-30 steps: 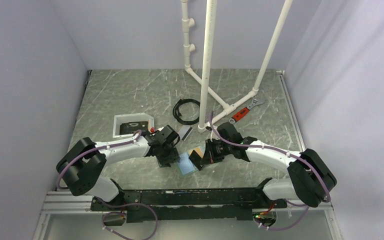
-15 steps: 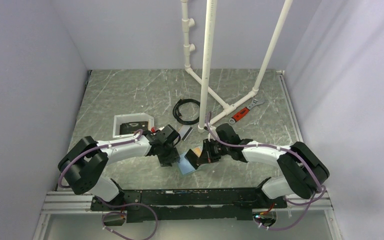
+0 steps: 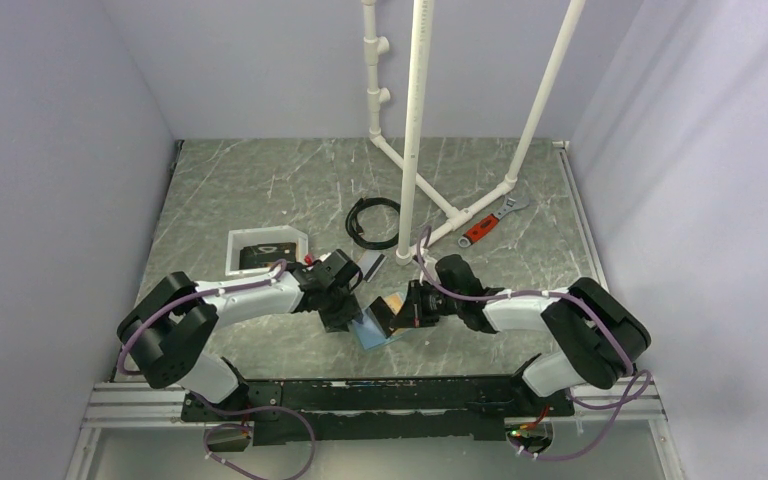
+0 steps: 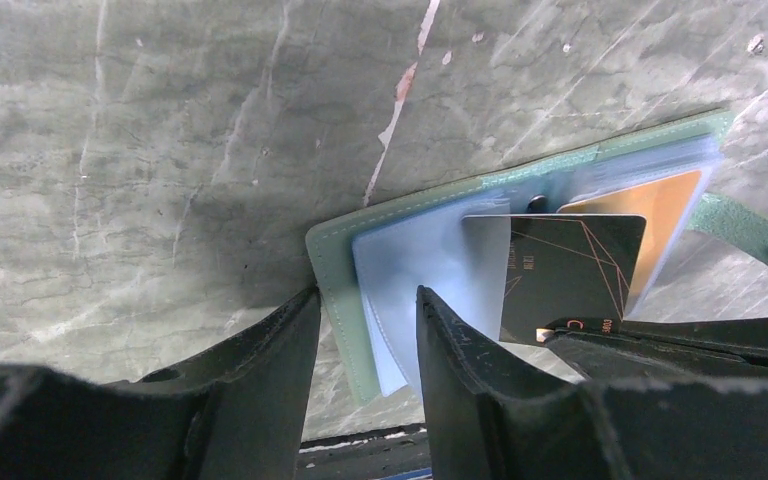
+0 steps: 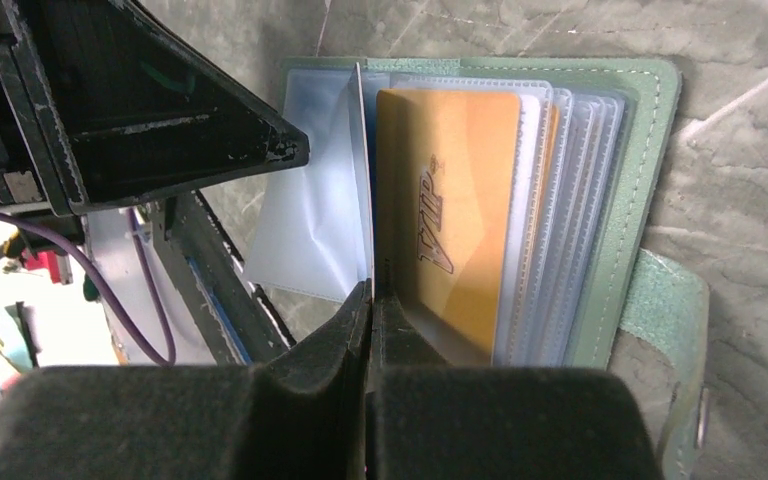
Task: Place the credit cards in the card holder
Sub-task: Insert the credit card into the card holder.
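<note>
Currently I see the card holder [image 3: 375, 325] lying open and flat on the counter [image 3: 260, 190], near the front edge at centre, directly between the two arms. Its light blue inner faces and clear sleeves [image 5: 305, 220] point upward, and its green strap [image 4: 750, 230] extends off one side. The left claw [image 4: 365, 300] is partly open. Its two fingers stand apart astride the holder's outer stitched edge, and one fingertip rests against a loose clear sleeve. I cannot tell whether the fingers actually pinch that edge. The right claw [image 5: 368, 290] is closed on a dark card [image 4: 570, 270], gripping it by one short end. The card sits over the open holder, and its far end looks veiled by a clear sleeve. A gold card [image 5: 450, 200] marked VIP is seated in the sleeve just beside it. Farther back on the counter are a white tray [image 3: 243, 245] with a dark item inside, a black cable coil [image 3: 372, 220] and a red-handled wrench [image 3: 490, 222].
</note>
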You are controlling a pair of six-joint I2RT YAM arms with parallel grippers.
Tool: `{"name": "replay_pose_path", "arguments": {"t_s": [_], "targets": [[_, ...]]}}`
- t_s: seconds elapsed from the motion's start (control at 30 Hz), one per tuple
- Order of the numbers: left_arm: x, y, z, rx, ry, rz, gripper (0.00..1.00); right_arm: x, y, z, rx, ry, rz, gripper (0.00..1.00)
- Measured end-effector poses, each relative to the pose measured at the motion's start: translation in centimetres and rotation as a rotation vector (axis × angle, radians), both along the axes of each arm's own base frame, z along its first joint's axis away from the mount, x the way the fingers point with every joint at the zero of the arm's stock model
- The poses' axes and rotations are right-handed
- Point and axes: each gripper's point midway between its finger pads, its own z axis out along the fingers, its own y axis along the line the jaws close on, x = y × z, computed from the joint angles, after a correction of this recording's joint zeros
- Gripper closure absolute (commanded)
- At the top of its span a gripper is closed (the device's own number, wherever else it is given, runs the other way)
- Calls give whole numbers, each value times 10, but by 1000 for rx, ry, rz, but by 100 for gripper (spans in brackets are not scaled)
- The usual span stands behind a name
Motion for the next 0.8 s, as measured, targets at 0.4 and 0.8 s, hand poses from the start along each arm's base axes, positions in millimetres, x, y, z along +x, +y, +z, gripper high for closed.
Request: {"name": "replay_pose_path", "arguments": {"t_s": [0.4,0.8], "targets": [[0,-3,4,-73,-51,28,44,-2,-1,-1,39,71,-92,99],[-14,17,1,-119,-91,86,68,-1,0,0,59,90,-125,96]]}}
